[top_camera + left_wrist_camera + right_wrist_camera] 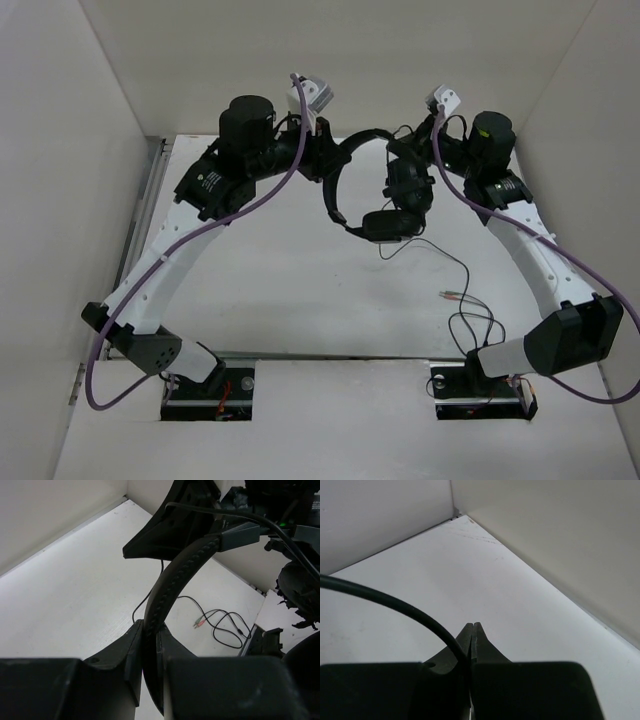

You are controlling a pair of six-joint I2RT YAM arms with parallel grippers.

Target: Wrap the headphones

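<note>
Left tool [150, 630] pinches the headband [175, 580], headphones [388, 224] aloft. Right tool [471, 630], pressed together, nips the cable [395, 605]. Best now: loop it round the earcups [408, 178], tension light.

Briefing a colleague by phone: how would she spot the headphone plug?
Find the right arm's base at the table's near edge. Beyond it, the headphones' thin dark cable lies in loose loops. The plug is its free, reddish end, unlike the thick purple robot cables.
</note>
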